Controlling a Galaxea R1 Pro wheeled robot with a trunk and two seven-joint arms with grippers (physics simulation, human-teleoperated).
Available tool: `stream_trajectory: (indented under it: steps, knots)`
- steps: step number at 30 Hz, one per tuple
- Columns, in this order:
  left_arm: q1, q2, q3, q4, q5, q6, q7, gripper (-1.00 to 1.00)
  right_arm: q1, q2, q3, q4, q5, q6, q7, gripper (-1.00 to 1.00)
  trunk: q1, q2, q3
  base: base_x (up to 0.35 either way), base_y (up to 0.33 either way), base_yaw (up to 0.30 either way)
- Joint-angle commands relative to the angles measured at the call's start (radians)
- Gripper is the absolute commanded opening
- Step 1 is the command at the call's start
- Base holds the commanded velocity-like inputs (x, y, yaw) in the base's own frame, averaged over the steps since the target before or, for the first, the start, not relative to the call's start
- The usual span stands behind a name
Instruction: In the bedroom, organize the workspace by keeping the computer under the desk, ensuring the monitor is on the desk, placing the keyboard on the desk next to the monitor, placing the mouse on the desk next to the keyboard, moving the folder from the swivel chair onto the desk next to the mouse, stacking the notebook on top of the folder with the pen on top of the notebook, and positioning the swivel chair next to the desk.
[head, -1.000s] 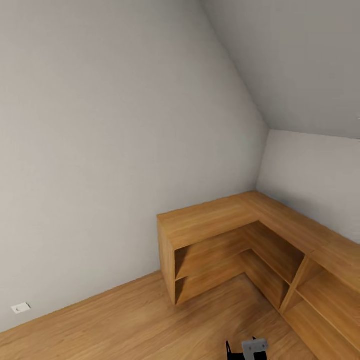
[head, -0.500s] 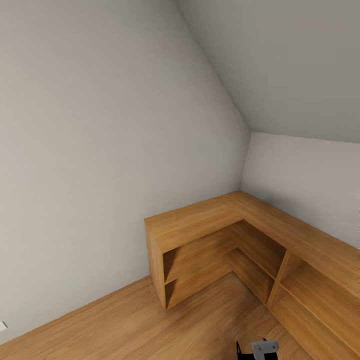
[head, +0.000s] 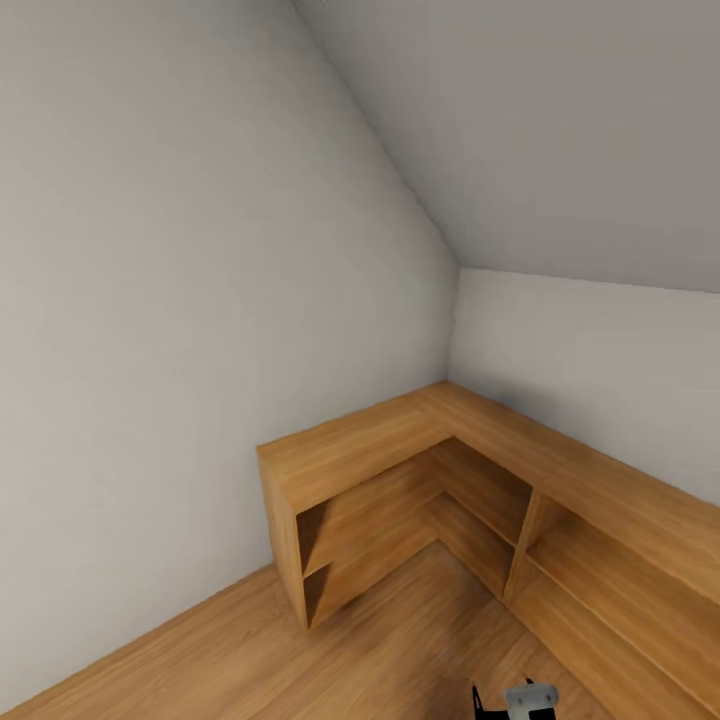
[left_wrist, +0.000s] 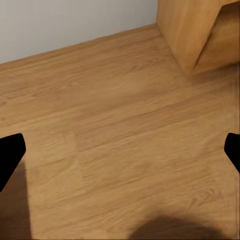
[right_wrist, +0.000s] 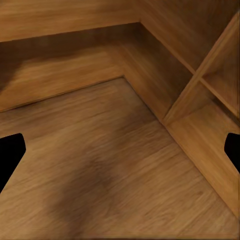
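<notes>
We face a corner of the bedroom: pale grey wall (head: 180, 300), sloped ceiling (head: 560, 130), plank floor (head: 380, 660), and a low L-shaped oak shelf unit (head: 400, 450) running from about 7 o'clock round to 4 o'clock in the head view. Its open cubbies hold nothing that we can make out. None of the task's things lie before us here, so we judge that we are on the way and have yet to find the desk and the chair.

At 6 o'clock in the head view a small grey and black part of an arm (head: 520, 698) pokes into the picture; we cannot tell which arm it is.

Left gripper (left_wrist: 120, 155): jaws spread wide over bare floor, pinching nothing, the shelf unit's end panel (left_wrist: 187, 30) near. Right gripper (right_wrist: 120, 155): jaws likewise spread and holding nothing, pointed at the floor in the shelf's inner corner (right_wrist: 135, 75).

By our judgement the folder will be light, thin and somewhat floppy, best taken by an overhanging edge; the pen is slight and apt to roll, so we would pinch it mid-length.
</notes>
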Motion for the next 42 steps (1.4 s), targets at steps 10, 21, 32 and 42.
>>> stream_trajectory:
  steps: [10,21,32,42]
  knots:
    - [0.0,-0.03,-0.007,0.003,0.001,-0.01,-0.001,1.0,0.047,0.01,0.011,0.002,0.007,-0.079,-0.01,1.0,0.0,-0.001,0.004,0.033,0.018,-0.238]
    - [0.0,-0.042,-0.007,0.003,-0.001,-0.009,-0.002,1.0,0.05,0.014,0.011,0.002,0.009,-0.085,-0.011,1.0,0.0,-0.001,0.005,0.179,0.024,-0.293]
    - [0.0,-0.041,-0.007,0.003,-0.003,0.002,-0.005,1.0,0.05,0.007,0.009,0.001,0.011,-0.075,-0.007,1.0,0.0,-0.001,0.005,0.004,0.0,-0.3]
    - [0.0,-0.039,-0.006,0.003,-0.003,-0.001,-0.004,1.0,0.05,0.011,0.011,0.0,0.011,-0.068,-0.006,1.0,0.0,-0.001,0.005,0.0,0.0,-0.3]
